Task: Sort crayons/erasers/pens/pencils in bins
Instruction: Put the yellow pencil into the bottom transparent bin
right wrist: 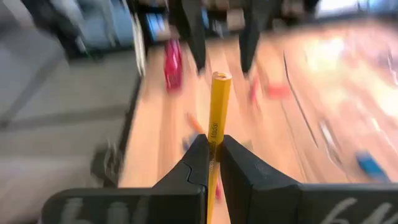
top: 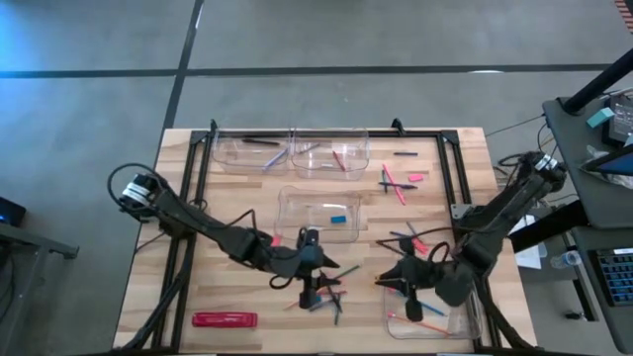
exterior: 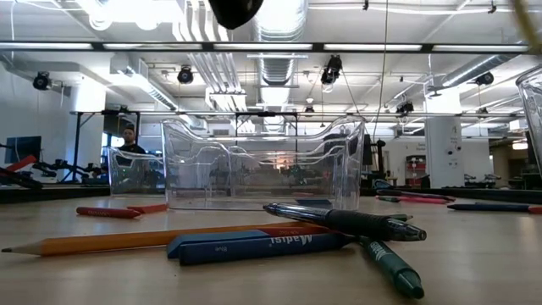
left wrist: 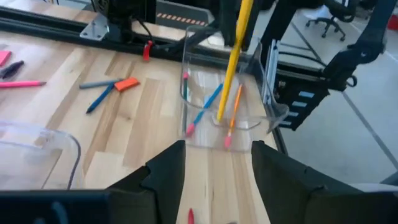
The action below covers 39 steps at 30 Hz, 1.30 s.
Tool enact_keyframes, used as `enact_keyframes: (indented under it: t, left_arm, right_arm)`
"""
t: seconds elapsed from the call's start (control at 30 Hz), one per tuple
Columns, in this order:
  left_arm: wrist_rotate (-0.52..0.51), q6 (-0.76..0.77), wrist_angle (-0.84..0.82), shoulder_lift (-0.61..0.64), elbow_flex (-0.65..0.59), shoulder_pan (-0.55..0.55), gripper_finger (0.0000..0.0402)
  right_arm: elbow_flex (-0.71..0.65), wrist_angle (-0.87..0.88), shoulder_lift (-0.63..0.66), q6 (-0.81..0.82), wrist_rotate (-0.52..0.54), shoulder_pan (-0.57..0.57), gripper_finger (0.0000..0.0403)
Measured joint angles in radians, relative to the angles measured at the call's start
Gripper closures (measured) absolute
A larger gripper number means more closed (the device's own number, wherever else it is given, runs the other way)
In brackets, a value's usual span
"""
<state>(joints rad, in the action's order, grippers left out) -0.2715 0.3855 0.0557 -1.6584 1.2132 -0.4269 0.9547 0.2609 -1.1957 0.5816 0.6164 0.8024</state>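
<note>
Pencil [right wrist: 219,118], yellow, stood clamped between the right gripper's [right wrist: 213,155] narrow jaws, its free end poking out past them, over the clear bin [top: 465,318] at the desk's [top: 227,198] near right corner where other pencils lay. The left gripper [left wrist: 214,165] hovered mid-desk above a scatter of pens [top: 331,297], jaws spread and empty, pointing toward that same bin.

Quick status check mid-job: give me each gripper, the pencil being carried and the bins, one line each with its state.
Left gripper: open, empty, over the pile at the table's middle.
Right gripper: shut on the yellow pencil.
Yellow pencil: held upright above the near-right bin.
Near-right bin: upright, a few pencils inside.
Middle bin: upright, one blue eraser inside.
Two far bins: upright, a few sticks inside.
</note>
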Motion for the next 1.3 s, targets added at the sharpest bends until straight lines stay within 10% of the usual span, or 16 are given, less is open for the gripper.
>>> enact_keyframes:
  t: [0.3,0.73,1.3]
  left_arm:
    - [-0.006,0.133,0.014,-0.007,-0.115,-0.014,0.0233]
    - [-0.022,0.212,0.041,-0.007,-0.189,-0.024,0.0233]
    - [-0.032,0.214,0.042,-0.007,-0.19,-0.037,0.0233]
  right_arm:
    - [0.362,0.678,-0.169,0.309,-0.303,0.013,0.039]
    - [0.663,0.718,-0.298,0.114,-0.169,0.025,0.039]
    - [0.707,1.23,-0.293,0.576,-0.509,0.089,0.039]
